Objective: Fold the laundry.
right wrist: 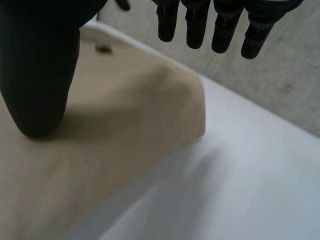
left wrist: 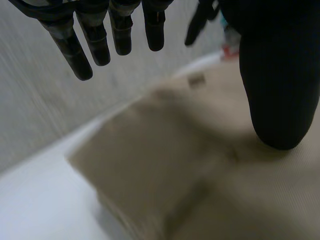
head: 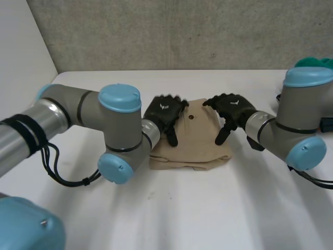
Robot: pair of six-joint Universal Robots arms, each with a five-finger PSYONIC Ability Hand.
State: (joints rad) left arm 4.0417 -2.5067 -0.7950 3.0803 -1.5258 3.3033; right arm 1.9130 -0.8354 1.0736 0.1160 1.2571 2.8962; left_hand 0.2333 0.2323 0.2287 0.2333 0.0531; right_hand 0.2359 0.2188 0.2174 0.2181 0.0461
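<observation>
A folded beige garment [head: 196, 140] with a dark button lies on the white table [head: 171, 208] between my two hands. My left hand [head: 164, 115] hovers over the garment's left side, fingers straight and spread, holding nothing. In the left wrist view its fingers [left wrist: 107, 35] hang above the beige cloth [left wrist: 165, 165] and its thumb [left wrist: 280, 85] reaches down to the cloth. My right hand [head: 231, 112] hovers over the garment's right side, open and empty. In the right wrist view its fingers [right wrist: 210, 25] stand above the folded cloth [right wrist: 115, 125], with the thumb [right wrist: 40, 75] down near it.
A green object [head: 315, 62] sits at the table's far right edge behind my right arm. A grey wall runs along the back of the table. Bare white tabletop [right wrist: 240, 185] lies beside the garment and in front of it.
</observation>
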